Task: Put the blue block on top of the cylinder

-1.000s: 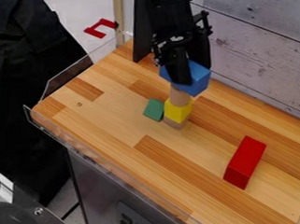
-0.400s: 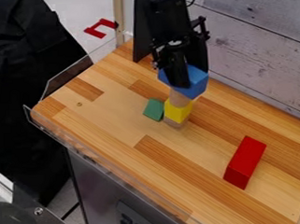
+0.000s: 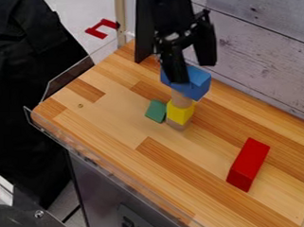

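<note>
Wood tabletop [image 3: 114,119]: red block [image 3: 248,164], green block [image 3: 156,111], stack's tan base [image 3: 178,126].

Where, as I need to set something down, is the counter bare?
Bare wood lies between the green block and the counter's front edge, and between the yellow block and red block. Crowded at the stack, where the tool hangs by the blue block.

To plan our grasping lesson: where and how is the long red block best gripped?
Grip the red block around its middle, across its two long sides, coming from straight above. It lies flat, is clearly longer than it is wide, and nothing stands against either long side, so the jaws should fit best there.
</note>
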Tool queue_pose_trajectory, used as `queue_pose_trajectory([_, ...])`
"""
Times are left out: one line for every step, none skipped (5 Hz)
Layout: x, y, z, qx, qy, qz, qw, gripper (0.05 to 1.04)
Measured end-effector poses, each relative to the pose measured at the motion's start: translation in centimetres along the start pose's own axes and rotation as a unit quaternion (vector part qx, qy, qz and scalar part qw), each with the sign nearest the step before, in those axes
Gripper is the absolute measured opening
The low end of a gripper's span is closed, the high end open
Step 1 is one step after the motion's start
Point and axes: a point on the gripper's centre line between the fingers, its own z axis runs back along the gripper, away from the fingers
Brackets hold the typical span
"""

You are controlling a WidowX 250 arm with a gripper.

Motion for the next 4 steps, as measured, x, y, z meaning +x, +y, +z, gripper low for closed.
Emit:
queue_pose_trajectory([-0.1, -0.3, 0.7, 0.006, -0.014, -0.008, 0.9998, 1.000])
queue_pose_trajectory([-1.9, -0.5, 4.0, 0.001, -0.061, -0.056, 0.9966, 1.000])
queue_pose_trajectory([-4.2, -0.3, 5.8, 0.032, -0.094, -0.118, 0.9880, 1.000])
queue_pose_trajectory([-7.3, 0.9, 5.6, 0.111, -0.136, -0.218, 0.9599, 1.000])
